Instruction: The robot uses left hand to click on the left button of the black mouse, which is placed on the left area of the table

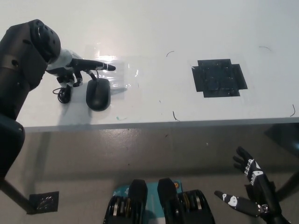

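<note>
Mouse [98, 93]: black, lying on the left part of the white table [154, 28], near the front edge, its cord [64, 93] coiled in a small loop just to its left. In the head view, the left hand [77, 67] comes in from the picture's left behind a bulky dark arm and sits just behind the mouse, at its far end. One finger [100, 66] stretches out toward the right, past the far end of the mouse, while the others curl down under the palm; the hand holds nothing, and whether it touches the mouse cannot be told. A patch of clear shiny film [117, 72] lies on the table under the outstretched finger. Farther right, well apart from the mouse, is a black tape square [218, 77]. The right hand [250, 189] rests low at the bottom right, below the table edge, fingers spread and empty.
</note>
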`<state>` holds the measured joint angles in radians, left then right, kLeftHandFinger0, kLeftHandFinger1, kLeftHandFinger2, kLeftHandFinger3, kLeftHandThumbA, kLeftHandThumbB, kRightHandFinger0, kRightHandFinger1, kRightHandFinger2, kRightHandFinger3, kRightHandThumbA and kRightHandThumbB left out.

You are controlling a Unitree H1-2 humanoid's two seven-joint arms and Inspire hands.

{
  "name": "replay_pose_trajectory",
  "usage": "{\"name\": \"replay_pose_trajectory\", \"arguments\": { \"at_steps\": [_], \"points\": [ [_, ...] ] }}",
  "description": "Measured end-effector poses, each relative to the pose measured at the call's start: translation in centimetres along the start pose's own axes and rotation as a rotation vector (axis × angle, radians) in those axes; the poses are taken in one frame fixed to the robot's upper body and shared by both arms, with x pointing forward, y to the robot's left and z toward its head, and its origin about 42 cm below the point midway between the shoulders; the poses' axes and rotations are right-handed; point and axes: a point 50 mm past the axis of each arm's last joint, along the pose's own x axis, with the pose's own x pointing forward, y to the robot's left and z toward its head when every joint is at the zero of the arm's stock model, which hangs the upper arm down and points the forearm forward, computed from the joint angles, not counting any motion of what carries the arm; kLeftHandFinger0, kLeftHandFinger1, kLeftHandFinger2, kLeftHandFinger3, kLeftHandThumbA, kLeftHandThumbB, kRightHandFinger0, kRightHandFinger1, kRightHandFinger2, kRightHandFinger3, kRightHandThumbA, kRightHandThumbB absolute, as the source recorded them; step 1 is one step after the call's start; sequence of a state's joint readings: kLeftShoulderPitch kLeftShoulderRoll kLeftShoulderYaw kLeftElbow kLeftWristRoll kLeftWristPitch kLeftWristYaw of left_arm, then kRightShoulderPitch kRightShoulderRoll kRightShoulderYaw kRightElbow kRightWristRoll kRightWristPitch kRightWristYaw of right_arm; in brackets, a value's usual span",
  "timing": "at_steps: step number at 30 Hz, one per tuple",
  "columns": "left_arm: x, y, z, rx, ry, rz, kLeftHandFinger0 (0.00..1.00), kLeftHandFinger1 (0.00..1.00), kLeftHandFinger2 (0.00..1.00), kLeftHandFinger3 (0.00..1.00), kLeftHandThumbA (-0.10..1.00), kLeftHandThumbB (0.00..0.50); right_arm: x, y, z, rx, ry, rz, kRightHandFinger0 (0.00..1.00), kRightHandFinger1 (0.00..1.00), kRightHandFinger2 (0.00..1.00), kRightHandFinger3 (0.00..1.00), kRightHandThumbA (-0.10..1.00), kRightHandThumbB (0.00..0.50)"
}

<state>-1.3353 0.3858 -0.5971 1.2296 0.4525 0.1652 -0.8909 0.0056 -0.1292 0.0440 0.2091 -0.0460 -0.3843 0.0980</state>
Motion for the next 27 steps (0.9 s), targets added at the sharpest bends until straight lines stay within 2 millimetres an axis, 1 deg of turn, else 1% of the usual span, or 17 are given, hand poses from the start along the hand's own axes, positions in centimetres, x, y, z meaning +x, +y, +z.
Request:
{"name": "replay_pose_trajectory", "arguments": {
  "at_steps": [1, 2, 4, 7, 8, 10, 12, 15, 17, 18, 19, 20, 21, 23, 25, 26, 27],
  "points": [
    [0.03, -0.04, 0.03, 0.007, 0.001, 0.001, 0.00, 0.00, 0.16, 1.00, 1.00, 0.250, 0.01, 0.00, 0.01, 0.000, 0.000, 0.000, 0.87, 0.92, 1.00, 1.00, 1.00, 0.140],
    [0.05, -0.05, 0.05, 0.009, 0.001, 0.001, 0.00, 0.02, 0.20, 1.00, 1.00, 0.261, 0.02, 0.00, 0.01, 0.000, 0.000, 0.000, 0.87, 0.92, 1.00, 1.00, 1.00, 0.137],
    [0.16, -0.17, 0.16, 0.022, 0.002, 0.000, 0.00, 0.00, 0.15, 1.00, 1.00, 0.250, 0.07, 0.00, 0.03, 0.000, -0.002, 0.001, 0.86, 0.91, 1.00, 1.00, 1.00, 0.140],
    [0.34, -0.37, 0.31, 0.034, -0.001, -0.004, 0.00, 0.00, 0.24, 1.00, 1.00, 0.246, 0.18, -0.01, 0.09, -0.001, -0.004, 0.002, 0.86, 0.91, 1.00, 1.00, 1.00, 0.148],
    [0.36, -0.39, 0.33, 0.036, -0.001, -0.005, 0.00, 0.04, 0.34, 1.00, 1.00, 0.244, 0.24, -0.02, 0.12, -0.001, -0.006, 0.002, 0.87, 0.91, 1.00, 1.00, 1.00, 0.149],
    [0.38, -0.40, 0.35, 0.043, 0.000, -0.004, 0.00, 0.03, 0.33, 1.00, 1.00, 0.252, 0.43, -0.03, 0.21, -0.002, -0.010, 0.002, 0.87, 0.91, 1.00, 1.00, 1.00, 0.145],
    [0.39, -0.41, 0.36, 0.052, 0.000, -0.002, 0.00, 0.05, 0.35, 1.00, 1.00, 0.249, 0.49, -0.04, 0.27, -0.002, -0.012, 0.002, 0.87, 0.91, 1.00, 1.00, 1.00, 0.145],
    [0.45, -0.45, 0.35, 0.065, 0.000, 0.001, 0.00, 0.00, 0.21, 1.00, 1.00, 0.251, 0.54, -0.05, 0.36, -0.002, -0.015, 0.003, 0.87, 0.91, 1.00, 1.00, 1.00, 0.152],
    [0.51, -0.49, 0.36, 0.073, 0.000, 0.003, 0.00, 0.00, 0.18, 1.00, 1.00, 0.249, 0.59, -0.05, 0.38, -0.003, -0.016, 0.003, 0.87, 0.91, 1.00, 1.00, 1.00, 0.156],
    [0.54, -0.52, 0.37, 0.075, -0.001, 0.003, 0.00, 0.00, 0.11, 0.88, 1.00, 0.261, 0.61, -0.06, 0.39, -0.003, -0.017, 0.003, 0.87, 0.91, 1.00, 1.00, 1.00, 0.164],
    [0.58, -0.54, 0.40, 0.079, -0.002, 0.004, 0.00, 0.00, 0.12, 0.98, 1.00, 0.260, 0.62, -0.06, 0.40, -0.003, -0.017, 0.003, 0.86, 0.90, 1.00, 1.00, 1.00, 0.164],
    [0.60, -0.56, 0.40, 0.081, -0.002, 0.005, 0.00, 0.00, 0.05, 1.00, 1.00, 0.242, 0.62, -0.06, 0.39, -0.003, -0.017, 0.003, 0.86, 0.90, 1.00, 1.00, 1.00, 0.158],
    [0.60, -0.53, 0.39, 0.083, -0.002, 0.008, 0.00, 0.00, 0.04, 1.00, 1.00, 0.240, 0.61, -0.05, 0.39, -0.003, -0.016, 0.003, 0.86, 0.90, 1.00, 1.00, 1.00, 0.158],
    [0.58, -0.51, 0.40, 0.081, -0.004, 0.012, 0.00, 0.00, 0.08, 1.00, 1.00, 0.247, 0.59, -0.05, 0.38, -0.003, -0.016, 0.003, 0.86, 0.90, 1.00, 1.00, 1.00, 0.154],
    [0.51, -0.43, 0.37, 0.070, -0.012, 0.012, 0.00, 0.01, 0.18, 1.00, 1.00, 0.260, 0.58, -0.05, 0.38, -0.003, -0.016, 0.003, 0.86, 0.91, 1.00, 1.00, 1.00, 0.147],
    [0.42, -0.36, 0.33, 0.059, -0.020, 0.012, 0.00, 0.00, 0.21, 1.00, 1.00, 0.301, 0.59, -0.05, 0.38, -0.003, -0.016, 0.003, 0.86, 0.91, 1.00, 1.00, 1.00, 0.145],
    [0.32, -0.27, 0.32, 0.045, -0.029, 0.011, 0.00, 0.00, 0.24, 1.00, 1.00, 0.311, 0.59, -0.05, 0.38, -0.003, -0.016, 0.003, 0.86, 0.91, 1.00, 1.00, 1.00, 0.145]
  ]
}}
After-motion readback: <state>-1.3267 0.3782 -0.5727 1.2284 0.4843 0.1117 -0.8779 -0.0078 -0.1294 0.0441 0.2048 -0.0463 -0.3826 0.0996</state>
